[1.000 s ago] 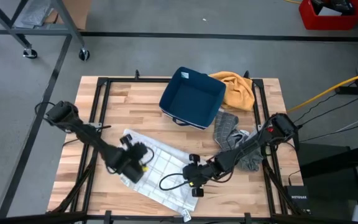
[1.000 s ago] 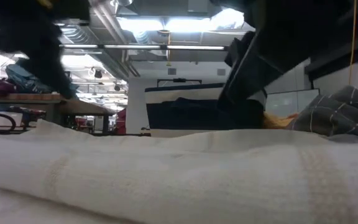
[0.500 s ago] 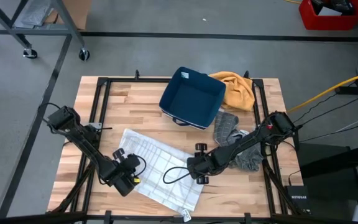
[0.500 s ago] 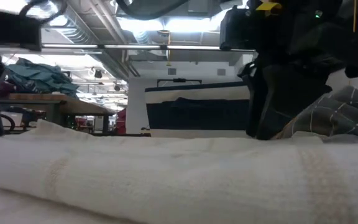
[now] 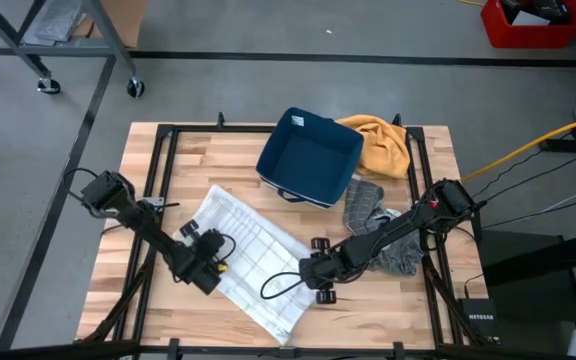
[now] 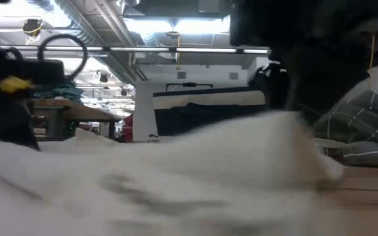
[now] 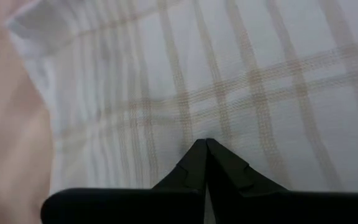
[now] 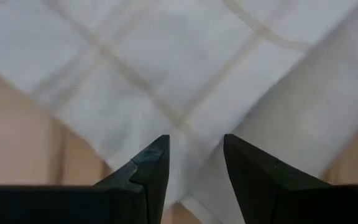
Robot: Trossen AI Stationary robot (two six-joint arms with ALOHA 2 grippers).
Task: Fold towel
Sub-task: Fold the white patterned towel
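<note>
Blurred white towel (image 6: pixel 176 177) fills the foreground.

Lying on the table (image 5: pixel 228 160) just in front of the bin (image 5: pixel 310 157), the towel (image 5: pixel 246 260); flanking it, left gripper (image 5: pixel 204 270) at its left edge, right gripper (image 5: pixel 320 278) at its right; bunching right of the bin, two more cloths (image 5: pixel 379 143)

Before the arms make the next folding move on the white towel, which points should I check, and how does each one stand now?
1. Left hand shut on the white towel: ok.
2. Right hand gripping the towel: not ok, fingers apart over the edge.
3. Towel flat: cannot tell; the low view is blurred.
4. Blue bin apart from the towel: ok.
5. Grey cloth off the towel: ok.
6. Towel fully on the table: ok.
</note>
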